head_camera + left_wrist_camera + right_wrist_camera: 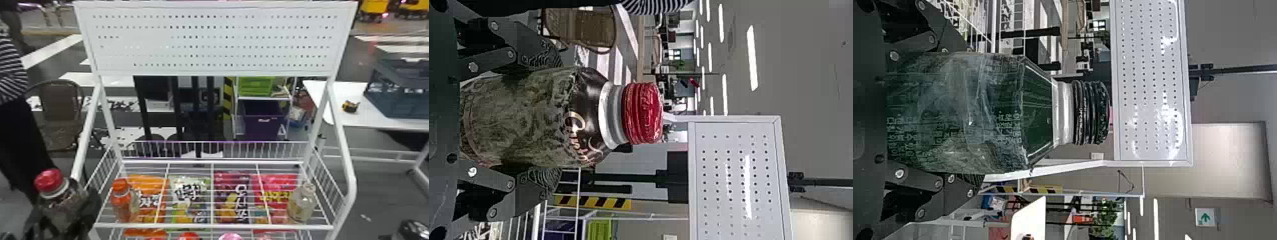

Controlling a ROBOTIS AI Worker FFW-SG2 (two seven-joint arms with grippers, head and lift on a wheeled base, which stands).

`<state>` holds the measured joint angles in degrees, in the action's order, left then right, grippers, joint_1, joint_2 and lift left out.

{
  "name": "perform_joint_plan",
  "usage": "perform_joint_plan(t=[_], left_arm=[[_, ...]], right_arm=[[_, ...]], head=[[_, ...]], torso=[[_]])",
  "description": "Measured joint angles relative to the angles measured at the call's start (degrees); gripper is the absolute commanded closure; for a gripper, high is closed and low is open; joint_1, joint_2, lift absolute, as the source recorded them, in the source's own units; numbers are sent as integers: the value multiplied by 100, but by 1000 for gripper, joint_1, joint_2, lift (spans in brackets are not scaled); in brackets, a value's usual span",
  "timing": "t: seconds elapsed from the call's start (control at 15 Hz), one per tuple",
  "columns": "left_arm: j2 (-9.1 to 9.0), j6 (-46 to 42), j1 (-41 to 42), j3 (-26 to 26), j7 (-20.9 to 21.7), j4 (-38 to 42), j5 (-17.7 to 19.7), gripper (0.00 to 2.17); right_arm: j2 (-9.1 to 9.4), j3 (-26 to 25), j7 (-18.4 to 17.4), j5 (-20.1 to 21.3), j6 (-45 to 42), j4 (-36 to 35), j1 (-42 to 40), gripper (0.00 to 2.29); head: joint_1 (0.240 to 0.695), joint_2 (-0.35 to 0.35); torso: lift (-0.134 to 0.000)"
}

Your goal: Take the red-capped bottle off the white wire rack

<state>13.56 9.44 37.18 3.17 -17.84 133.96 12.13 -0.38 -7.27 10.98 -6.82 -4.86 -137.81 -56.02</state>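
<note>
At the head view's lower left, my left gripper (63,213) is around the red-capped bottle (52,188), outside the left side of the white wire rack (214,227). In the left wrist view, my left gripper (546,120) has its fingers closed on both sides of that bottle (529,115), its red cap pointing away from the palm. My right gripper (965,117) is shut on a dark green bottle (973,115) with a black cap in the right wrist view; that bottle's dark top (413,230) shows at the head view's lower right corner.
On the rack's shelf stand an orange-capped bottle (123,201) at left and a pale bottle (301,204) at right. Colourful snack bags (190,201) lie below the wires. A slanted side post (344,143) rises at right, and a perforated panel (214,38) tops the rack.
</note>
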Motion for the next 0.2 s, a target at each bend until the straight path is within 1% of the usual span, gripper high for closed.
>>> perform_joint_plan(t=[0.2], left_arm=[[-12,-1,-12,-3,0,-4,0,2142]], right_arm=[[-4,-2,0,4,64,3,33,1187]], head=[[499,0]], torso=[[0]])
